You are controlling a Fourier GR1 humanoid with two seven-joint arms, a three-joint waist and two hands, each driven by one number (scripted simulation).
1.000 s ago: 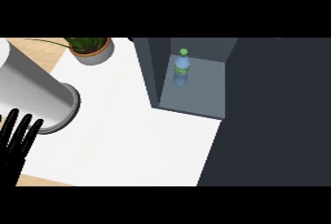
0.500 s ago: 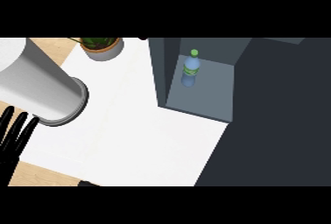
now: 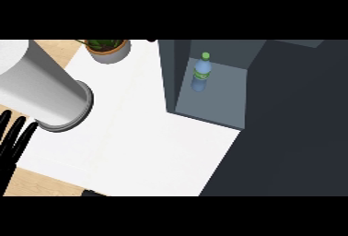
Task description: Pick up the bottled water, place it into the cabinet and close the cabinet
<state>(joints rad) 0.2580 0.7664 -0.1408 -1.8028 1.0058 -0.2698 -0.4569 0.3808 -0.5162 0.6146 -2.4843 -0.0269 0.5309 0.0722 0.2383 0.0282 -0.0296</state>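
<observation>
The bottled water, clear blue with a green cap, stands upright inside the open dark grey cabinet, towards the back of its pale floor. No hand touches it. My left hand shows at the lower left edge, black fingers straight and pointing up, far from the bottle and holding nothing. A thick grey cylinder with a round base stands at the upper left on the white counter. No right hand shows.
A potted green plant stands at the counter's far edge, left of the cabinet. A broad dark panel fills the right side of the view. Light wood shows beyond the counter's lower left corner.
The whole scene has shifted slightly right in the view. The bottle stays standing in the cabinet. The left hand has slid a little towards the left edge.
</observation>
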